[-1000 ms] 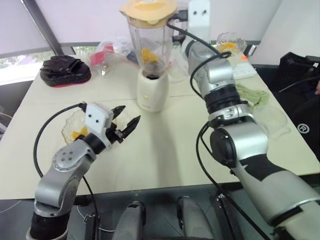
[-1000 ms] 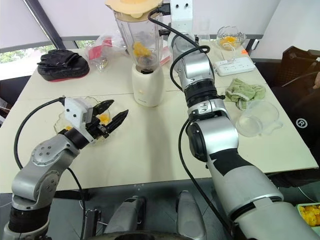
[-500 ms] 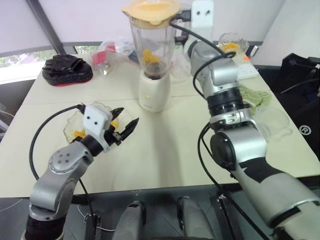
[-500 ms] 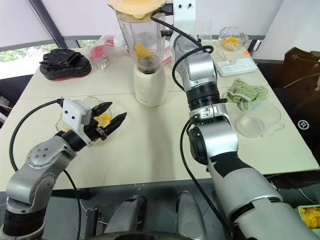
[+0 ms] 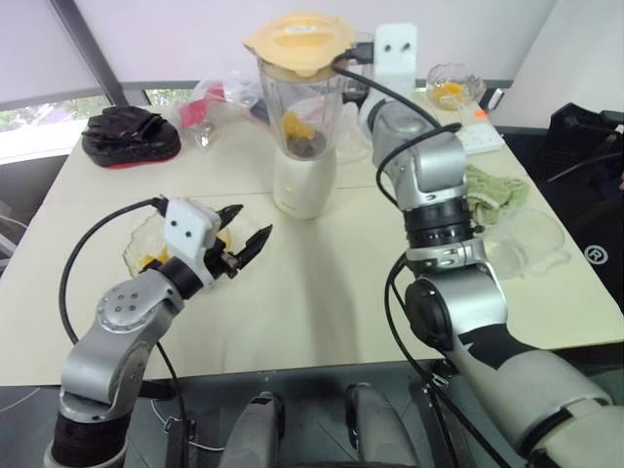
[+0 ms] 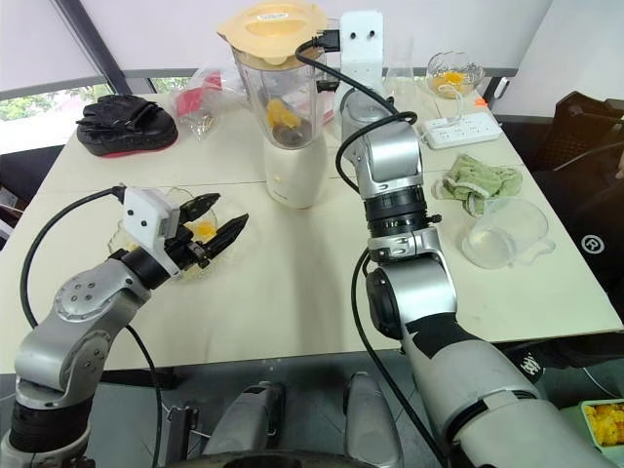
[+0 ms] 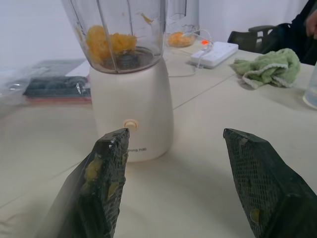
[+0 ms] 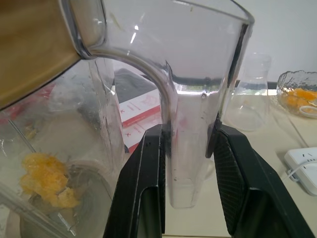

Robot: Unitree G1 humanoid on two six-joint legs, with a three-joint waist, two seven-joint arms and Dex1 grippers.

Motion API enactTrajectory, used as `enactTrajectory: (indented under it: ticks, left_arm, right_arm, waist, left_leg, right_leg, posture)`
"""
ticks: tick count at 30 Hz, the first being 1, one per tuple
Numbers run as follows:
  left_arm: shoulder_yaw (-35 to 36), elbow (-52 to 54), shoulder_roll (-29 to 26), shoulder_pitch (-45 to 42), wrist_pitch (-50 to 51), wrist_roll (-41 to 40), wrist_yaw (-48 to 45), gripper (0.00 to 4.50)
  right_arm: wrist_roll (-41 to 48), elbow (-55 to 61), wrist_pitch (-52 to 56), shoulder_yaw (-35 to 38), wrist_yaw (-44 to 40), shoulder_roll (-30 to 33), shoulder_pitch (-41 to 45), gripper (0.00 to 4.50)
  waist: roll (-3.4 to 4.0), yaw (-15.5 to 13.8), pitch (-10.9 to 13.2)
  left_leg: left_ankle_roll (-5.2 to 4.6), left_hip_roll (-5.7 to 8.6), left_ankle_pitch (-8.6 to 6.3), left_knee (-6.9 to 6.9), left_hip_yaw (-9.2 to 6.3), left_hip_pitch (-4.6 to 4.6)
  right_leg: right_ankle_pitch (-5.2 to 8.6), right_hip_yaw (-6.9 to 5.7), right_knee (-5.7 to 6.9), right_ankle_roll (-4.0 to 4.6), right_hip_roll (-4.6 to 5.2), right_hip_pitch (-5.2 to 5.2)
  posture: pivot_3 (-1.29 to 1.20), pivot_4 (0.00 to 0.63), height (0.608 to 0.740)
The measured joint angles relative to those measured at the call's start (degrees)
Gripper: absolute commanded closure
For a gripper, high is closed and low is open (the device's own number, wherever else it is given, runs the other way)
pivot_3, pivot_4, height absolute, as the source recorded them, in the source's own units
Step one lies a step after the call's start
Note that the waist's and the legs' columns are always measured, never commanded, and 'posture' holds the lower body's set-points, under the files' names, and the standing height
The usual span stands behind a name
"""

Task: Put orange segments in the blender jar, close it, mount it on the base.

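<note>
The pale table spreads out in front of me, and near its far middle stands the base, cream-white, upright, its small round knob facing my left wrist camera. On top of it sits the blender jar, long axis straight up and down, narrow bladed end down in the base, wide mouth up and capped by the yellow-orange lid. The jar's handle points toward my right side, and my right gripper has it: both black fingers are pressed on either side of the clear handle, a narrow grip closed around it.

Down in the bottom of the jar, the orange segments lie heaped just above the blades, bright yellow-orange.

My left gripper hangs level over the near left of the table, well apart from the blender, pointing toward it, jaws spread wide and holding nothing; its fingertips carry smears of orange pulp. Just beside it sits a shallow glass bowl with more fruit pieces in it.

Off to my right: a green cloth, a clear jug standing upright near it, a white power strip and another glass bowl of orange pieces at the far edge. A black glove rests at the far left corner.
</note>
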State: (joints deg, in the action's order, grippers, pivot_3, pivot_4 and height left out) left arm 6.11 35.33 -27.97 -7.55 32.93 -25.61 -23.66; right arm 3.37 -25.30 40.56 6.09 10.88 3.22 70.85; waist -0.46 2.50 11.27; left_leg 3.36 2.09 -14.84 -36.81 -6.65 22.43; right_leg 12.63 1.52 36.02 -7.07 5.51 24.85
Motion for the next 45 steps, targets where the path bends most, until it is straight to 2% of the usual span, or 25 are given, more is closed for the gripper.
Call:
enactTrajectory:
  ticks: [17, 18, 19, 23, 29, 33, 37, 40, 45]
  left_arm:
    - [-0.8, -0.7, 0.9, -0.1, -0.8, 0.7, 0.1, 1.34]
    - [-0.8, -0.7, 1.0, -0.1, -0.8, 1.0, 0.1, 1.34]
    - [-0.9, -0.8, 1.0, -0.1, -0.8, 1.2, 0.1, 1.34]
    - [-0.9, -0.8, 1.1, -0.1, -0.8, 1.4, 0.1, 1.34]
    - [-0.9, -0.8, 1.2, -0.1, -0.9, 1.4, -0.1, 1.34]
    - [-0.9, -0.9, 1.3, -0.2, -1.0, 1.3, -0.3, 1.34]
    - [-0.7, -1.6, 1.2, -0.7, -0.8, 1.2, -0.9, 1.34]
    - [-0.3, -2.0, 0.8, -1.4, -0.7, 1.1, -1.4, 1.34]
    - [1.6, -2.4, 0.3, -1.7, 0.8, -1.2, -2.1, 1.34]
  right_arm:
    - [-1.3, -4.8, -5.0, -1.6, -1.3, 0.1, 0.5, 3.72]
    - [-1.6, -5.5, -5.1, -1.8, -1.4, 0.1, 0.9, 2.71]
    - [-1.9, -6.1, -4.8, -2.0, -1.5, 0.1, 1.0, 2.36]
    - [-2.4, -9.4, -4.1, -2.4, -1.8, 0.1, -0.2, 0.37]
    - [-2.6, -7.6, -3.6, -2.6, -2.9, 0.3, -1.2, 0.37]
    - [-2.6, 1.6, -0.1, -3.2, -4.4, 1.5, -6.6, 0.37]
    - [0.7, 17.4, 4.9, -3.5, -12.5, 6.2, -15.7, 0.37]
    - [7.2, 29.9, 4.7, -2.7, -23.5, 11.8, -23.4, 0.37]
    - [13.9, 41.0, 4.0, -2.0, -37.9, 23.2, -33.6, 0.37]
  waist:
    - [-0.02, 0.1, 0.0]
    - [-0.02, 0.1, 0.0]
    - [-0.04, 0.1, 0.0]
    - [-0.01, 0.1, 0.0]
    - [-0.01, 0.3, 0.0]
    - [-0.02, -0.1, 0.0]
    - [-0.02, -0.2, 0.0]
    - [-0.02, -0.1, 0.0]
    - [-0.03, 0.1, 0.0]
  left_leg:
    - [0.00, 0.00, 0.00, -0.01, 0.00, -0.06]
    - [0.00, 0.00, 0.00, -0.01, 0.00, -0.07]
    - [0.00, 0.00, 0.00, -0.02, 0.00, -0.07]
    - [0.00, 0.00, 0.00, -0.02, 0.00, -0.04]
    - [0.00, -0.02, 0.00, 0.00, 0.00, -0.04]
    - [0.00, -0.01, 0.00, -0.02, -0.02, -0.02]
    - [0.00, 0.00, 0.00, -0.06, -0.01, 0.02]
    - [-0.01, -0.01, 0.00, -0.04, -0.02, -0.01]
    - [-0.01, -0.03, 0.00, -0.09, 0.00, -0.09]
  right_leg:
    - [0.00, 0.00, 0.02, 0.00, 0.00, -0.05]
    - [0.00, 0.00, 0.02, 0.00, 0.00, -0.05]
    - [0.00, 0.00, 0.02, 0.00, -0.01, -0.05]
    - [0.00, 0.00, 0.01, 0.00, -0.01, -0.03]
    - [0.00, 0.00, 0.03, 0.00, -0.01, -0.01]
    - [0.00, -0.01, 0.00, 0.00, -0.01, -0.03]
    - [0.00, -0.01, -0.04, -0.01, 0.00, -0.07]
    - [0.01, -0.04, -0.04, -0.02, 0.00, -0.08]
    - [0.03, -0.04, -0.04, -0.02, 0.00, -0.17]
  posture:
    - [0.00, 0.150, 0.740]
    - [0.00, 0.150, 0.740]
    - [0.00, 0.150, 0.740]
    - [0.00, 0.150, 0.740]
    - [0.00, 0.150, 0.740]
    - [0.00, 0.150, 0.740]
    - [0.00, 0.150, 0.740]
    - [0.00, 0.150, 0.740]
    - [0.00, 0.150, 0.740]
